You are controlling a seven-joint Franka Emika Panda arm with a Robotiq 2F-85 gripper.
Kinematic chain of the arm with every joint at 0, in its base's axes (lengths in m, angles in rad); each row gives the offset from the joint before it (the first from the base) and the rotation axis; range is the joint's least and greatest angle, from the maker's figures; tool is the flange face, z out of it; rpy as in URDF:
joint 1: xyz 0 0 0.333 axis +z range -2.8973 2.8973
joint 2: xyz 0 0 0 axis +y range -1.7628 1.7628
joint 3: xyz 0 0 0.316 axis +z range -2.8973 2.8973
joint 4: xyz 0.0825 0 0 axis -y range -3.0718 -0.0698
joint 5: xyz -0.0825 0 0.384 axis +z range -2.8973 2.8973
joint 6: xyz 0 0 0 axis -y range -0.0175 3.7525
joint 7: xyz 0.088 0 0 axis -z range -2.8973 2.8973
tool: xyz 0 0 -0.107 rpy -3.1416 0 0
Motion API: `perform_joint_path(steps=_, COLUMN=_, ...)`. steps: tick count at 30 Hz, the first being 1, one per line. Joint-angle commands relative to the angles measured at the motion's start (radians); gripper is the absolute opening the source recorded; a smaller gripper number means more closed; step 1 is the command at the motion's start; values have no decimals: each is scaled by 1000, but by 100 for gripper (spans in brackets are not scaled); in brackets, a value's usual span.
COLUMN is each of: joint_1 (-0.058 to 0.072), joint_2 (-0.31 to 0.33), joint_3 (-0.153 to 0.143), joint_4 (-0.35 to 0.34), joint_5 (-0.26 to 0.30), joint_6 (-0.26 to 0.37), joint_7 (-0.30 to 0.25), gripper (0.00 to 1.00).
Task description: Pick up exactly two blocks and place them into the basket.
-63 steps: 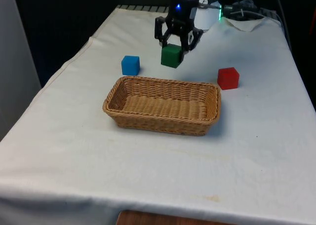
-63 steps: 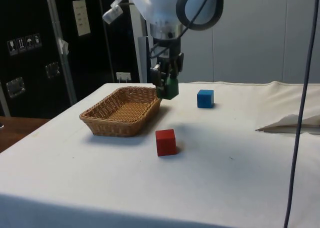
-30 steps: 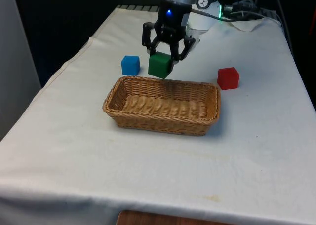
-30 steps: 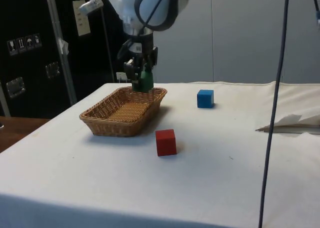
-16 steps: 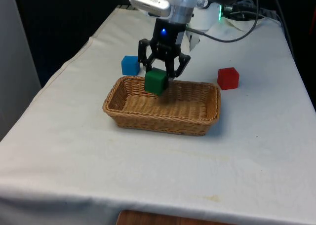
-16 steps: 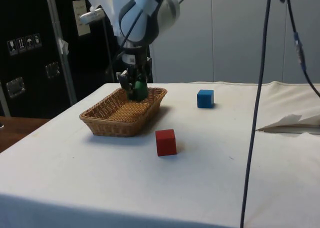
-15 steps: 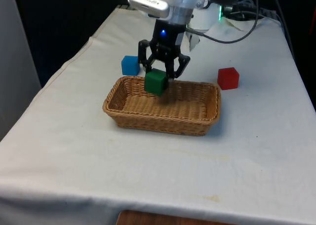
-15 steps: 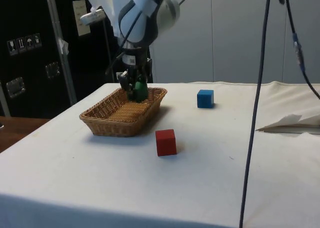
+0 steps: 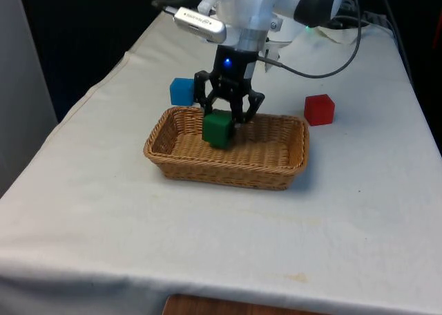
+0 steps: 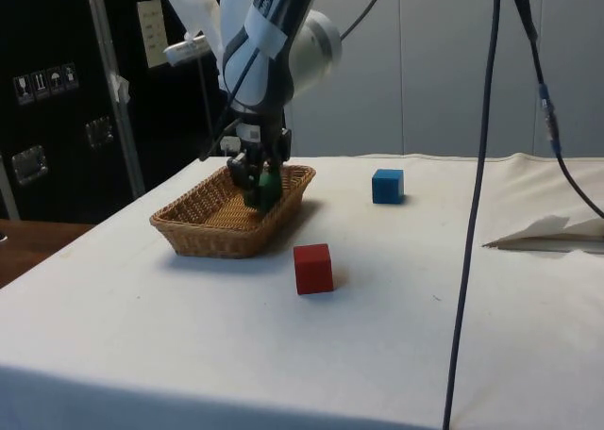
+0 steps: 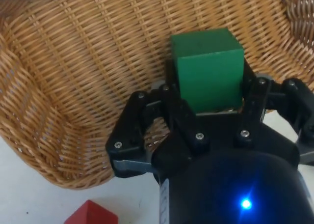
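Note:
My gripper (image 9: 219, 125) is shut on a green block (image 9: 217, 129), holding it low inside the wicker basket (image 9: 181, 168), just above the woven floor. From the side the green block (image 10: 265, 184) sits between the black fingers within the basket (image 10: 203, 237). In the wrist view the green block (image 11: 208, 69) is clamped between my fingers over the basket weave (image 11: 73, 71). A blue block (image 9: 181, 91) lies on the cloth behind the basket, toward the front view's left. A red block (image 9: 319, 110) lies past the basket's far corner at the front view's right.
White cloth covers the table (image 9: 207, 239). The red block (image 10: 312, 268) rests close beside the basket in the side view, and the blue block (image 10: 387, 186) lies farther back. A cable (image 10: 472, 213) hangs down across the side view.
My gripper has carried the green block from behind the basket forward over its rim and lowered it inside. The blue and red blocks have not moved.

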Motion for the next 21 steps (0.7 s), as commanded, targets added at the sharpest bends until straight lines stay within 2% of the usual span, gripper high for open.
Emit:
perform_joint_path(steps=1, joint_1=-10, joint_2=-6, joint_3=13, joint_4=1, joint_5=10, joint_6=9, joint_7=-10, gripper=0)
perform_joint_path(steps=3, joint_1=-9, joint_2=-4, joint_3=12, joint_4=1, joint_5=9, joint_6=9, joint_7=-8, gripper=9)
perform_joint_path(steps=4, joint_1=-8, joint_2=-3, joint_3=12, joint_4=1, joint_5=9, joint_6=9, joint_7=-7, gripper=27)
perform_joint_path(steps=5, joint_1=0, joint_2=1, joint_3=0, joint_4=1, joint_5=0, joint_6=0, joint_7=1, gripper=37)
perform_joint_path(steps=6, joint_1=-8, joint_2=-2, joint_3=11, joint_4=1, joint_5=9, joint_6=9, joint_7=-6, gripper=37)
perform_joint_path(steps=8, joint_1=-8, joint_2=-1, joint_3=11, joint_4=1, joint_5=8, joint_6=9, joint_7=-6, gripper=58)
perform_joint_path(steps=9, joint_1=-7, joint_2=-1, joint_3=11, joint_4=1, joint_5=8, joint_6=9, joint_7=-5, gripper=73)
perform_joint_path(steps=11, joint_1=-7, joint_2=-1, joint_3=10, joint_4=1, joint_5=8, joint_6=9, joint_7=-5, gripper=94)
perform_joint_path(steps=12, joint_1=-7, joint_2=0, joint_3=10, joint_4=1, joint_5=8, joint_6=9, joint_7=-5, gripper=100)
perform_joint_path(steps=14, joint_1=-7, joint_2=0, joint_3=10, joint_4=1, joint_5=8, joint_6=9, joint_7=-4, gripper=100)
perform_joint_path(steps=15, joint_1=0, joint_2=1, joint_3=0, joint_4=1, joint_5=0, joint_6=0, joint_7=1, gripper=100)
perform_joint_path(steps=16, joint_1=-7, joint_2=0, joint_3=10, joint_4=1, joint_5=8, joint_6=9, joint_7=-4, gripper=100)
perform_joint_path(steps=19, joint_1=-6, joint_2=0, joint_3=9, joint_4=1, joint_5=7, joint_6=9, joint_7=-4, gripper=100)
perform_joint_path(steps=21, joint_1=8, joint_2=-16, joint_3=-13, joint_4=2, joint_5=-8, joint_6=-9, joint_7=-2, gripper=100)
